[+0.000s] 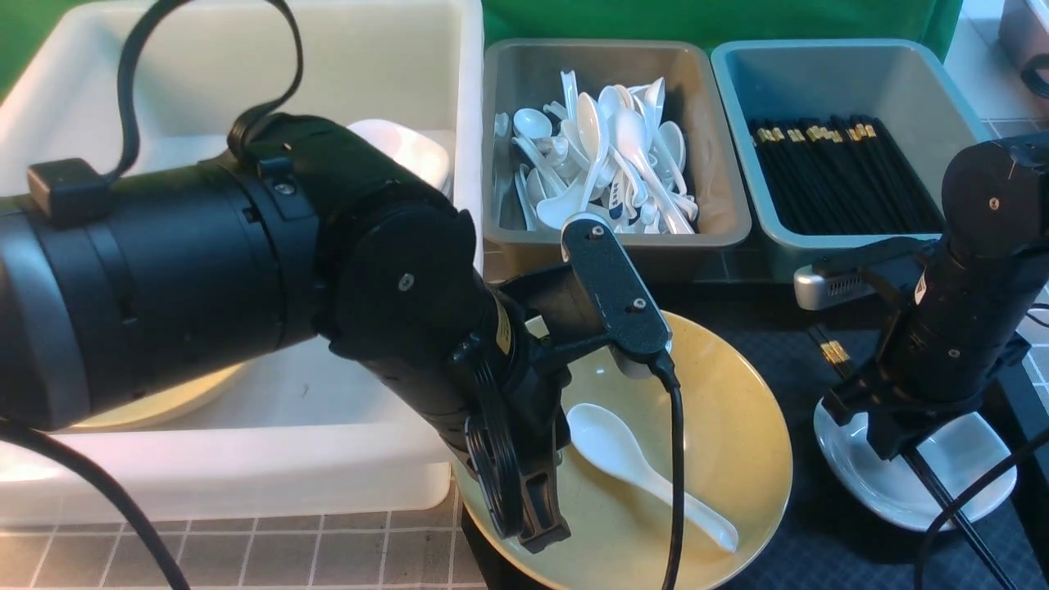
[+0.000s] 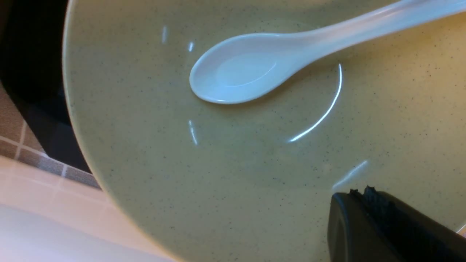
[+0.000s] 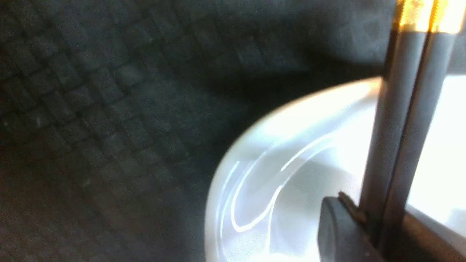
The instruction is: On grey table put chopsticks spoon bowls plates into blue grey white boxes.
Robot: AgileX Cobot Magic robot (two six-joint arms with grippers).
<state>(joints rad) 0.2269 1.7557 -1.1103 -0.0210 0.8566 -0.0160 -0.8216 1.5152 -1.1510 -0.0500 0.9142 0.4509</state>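
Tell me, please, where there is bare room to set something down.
Bare: floor of the white tub beside its yellow bowl; floor of the teal tub behind the chopsticks; the grey table in front of the white tub. Crowded: the grey tub, heaped with spoons.

In the front view the left arm (image 1: 205,270) blocks most of the white box (image 1: 246,467), leaving only slivers of a yellow bowl (image 1: 156,406) and a white plate (image 1: 410,147) inside it. The second yellow bowl (image 1: 721,459), on the dark tray (image 1: 819,533), is cut off by the bottom edge. The right gripper (image 1: 901,447) covers the middle of the chopsticks (image 1: 834,352) and part of a second plate (image 1: 975,467). Its jaws clamp the chopsticks. The left wrist view crops the handle of the spoon (image 2: 236,72) and shows both fingers of the left gripper (image 1: 537,516). The right wrist view is blurred, with the second plate washed out.
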